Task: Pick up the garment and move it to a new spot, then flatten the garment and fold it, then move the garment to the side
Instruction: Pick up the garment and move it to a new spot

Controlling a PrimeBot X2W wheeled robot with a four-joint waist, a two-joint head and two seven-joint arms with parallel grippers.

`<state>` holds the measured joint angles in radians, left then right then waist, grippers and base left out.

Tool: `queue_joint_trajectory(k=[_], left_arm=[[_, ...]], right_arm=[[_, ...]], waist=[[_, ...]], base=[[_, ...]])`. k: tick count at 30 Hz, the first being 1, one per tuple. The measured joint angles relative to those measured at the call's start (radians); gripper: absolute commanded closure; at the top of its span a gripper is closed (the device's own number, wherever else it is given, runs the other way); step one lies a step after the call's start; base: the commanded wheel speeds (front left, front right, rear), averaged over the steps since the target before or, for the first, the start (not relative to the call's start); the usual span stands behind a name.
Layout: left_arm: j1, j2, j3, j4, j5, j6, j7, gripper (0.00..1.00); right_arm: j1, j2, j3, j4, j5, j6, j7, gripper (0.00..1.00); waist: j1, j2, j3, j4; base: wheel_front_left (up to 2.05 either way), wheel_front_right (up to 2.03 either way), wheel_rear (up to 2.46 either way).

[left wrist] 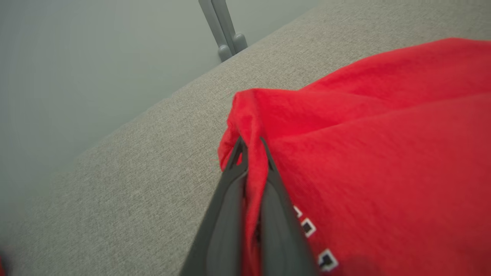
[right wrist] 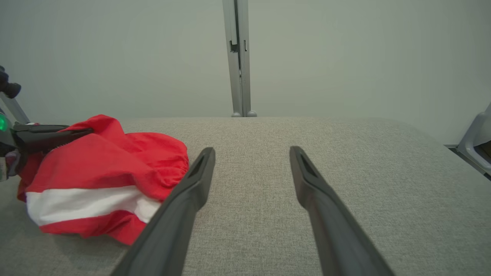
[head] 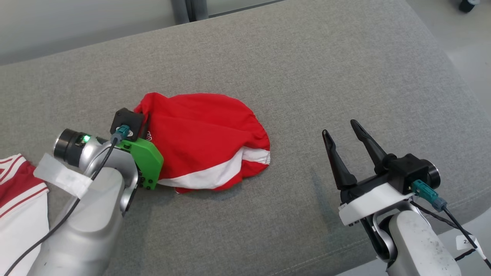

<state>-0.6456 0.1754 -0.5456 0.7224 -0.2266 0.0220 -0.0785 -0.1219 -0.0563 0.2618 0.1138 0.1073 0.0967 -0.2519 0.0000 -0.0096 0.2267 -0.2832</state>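
Here we are at the grey cushion (head: 307, 69). The red garment (head: 207, 138) lies in a rumpled heap on it, left of centre in the head view, with a broad white stripe (head: 215, 174) running along its near edge. The left gripper (left wrist: 251, 147) is in at the heap's left end. In the left wrist view, the two dark fingers (left wrist: 226, 214) are pressed together with a fold of red fabric pinched between them, and the cloth rises in a small peak over the tips. (A row of little white squares (left wrist: 308, 227) with dark centres shows on the fabric just right of the fingers.) The right wrist view catches that same gripper reaching in from the left, fingers lying level at the heap's upper left corner. Most of the garment rests on the cushion.

Over to the right gripper (head: 339, 128): its jaws are spread wide over bare cushion, well to the right of the garment, fingers pointing away across the surface. At the lower left corner of the head view, a white-and-red striped cloth (head: 19, 199) lies beside the left forearm. Behind the cushion, a grey post (right wrist: 238, 57) stands against the pale wall (right wrist: 115, 57).
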Motion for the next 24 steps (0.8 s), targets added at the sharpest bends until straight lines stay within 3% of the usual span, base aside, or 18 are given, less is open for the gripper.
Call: queue_joint_trajectory(k=[12, 24], left_arm=[[0.0, -0.105, 0.041, 0.022, -0.108, -0.032, -0.075, 0.0], [0.072, -0.116, 0.056, -0.06, -0.141, -0.066, -0.161, 0.0]], right_arm=[[-0.003, 0.0, -0.023, 0.04, 0.003, 0.0, 0.0, 0.0], [0.037, -0.009, -0.035, 0.174, 0.023, 0.007, 0.0, 0.0]], waist=[[0.0, 0.0, -0.022, 0.071], [0.0, 0.0, -0.054, 0.199]], base=[[0.0, 0.0, 0.0], [0.0, 0.0, 0.0]])
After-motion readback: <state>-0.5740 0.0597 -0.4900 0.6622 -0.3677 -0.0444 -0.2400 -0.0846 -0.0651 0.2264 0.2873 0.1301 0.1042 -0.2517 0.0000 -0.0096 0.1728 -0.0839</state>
